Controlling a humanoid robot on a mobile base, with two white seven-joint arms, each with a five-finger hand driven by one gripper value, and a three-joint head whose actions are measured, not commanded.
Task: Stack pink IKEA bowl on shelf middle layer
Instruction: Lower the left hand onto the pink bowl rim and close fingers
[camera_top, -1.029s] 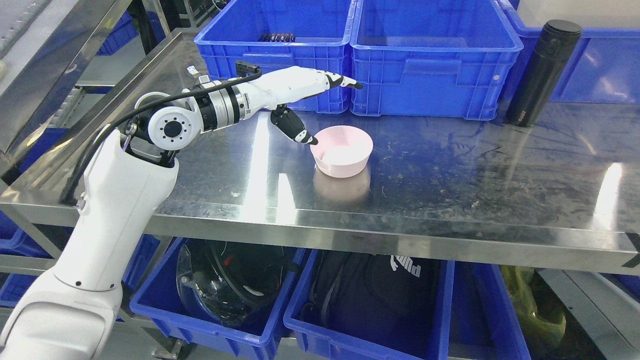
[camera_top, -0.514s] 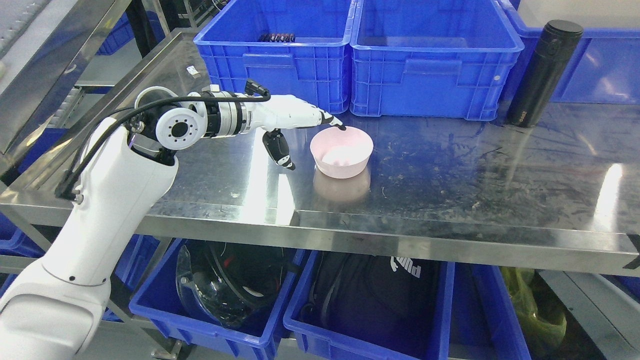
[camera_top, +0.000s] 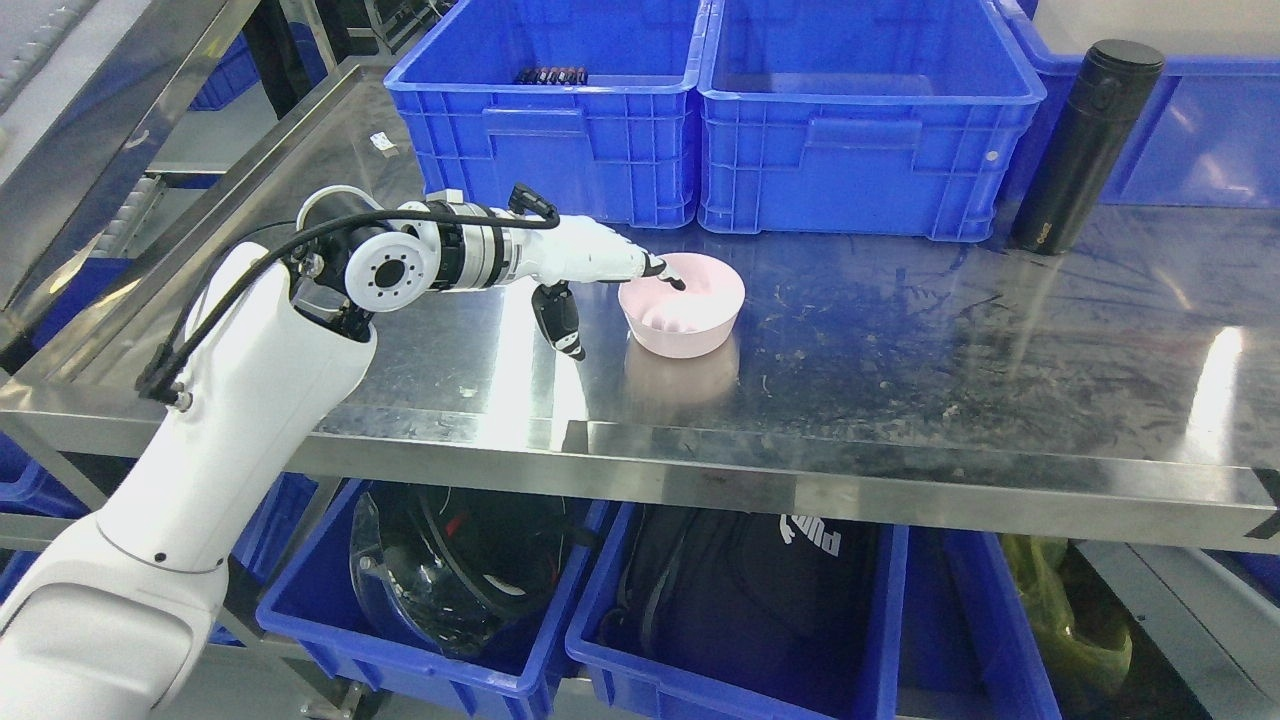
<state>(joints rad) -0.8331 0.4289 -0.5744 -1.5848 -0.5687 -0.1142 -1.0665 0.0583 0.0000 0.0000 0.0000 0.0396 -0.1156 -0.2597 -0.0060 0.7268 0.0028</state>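
Sitting upright on the steel shelf (camera_top: 900, 380), toward its left half and just in front of the blue crates (camera_top: 700, 130): the pink bowl (camera_top: 683, 305), not yet lifted. Reaching in from the left edge, left hand (camera_top: 600, 285) with fingers (camera_top: 668, 278) dipping over the near rim and thumb hanging apart outside the wall, not clamped yet. Grasping barely beginning; lifting and stacking apparently all remaining. No second bowl showing.
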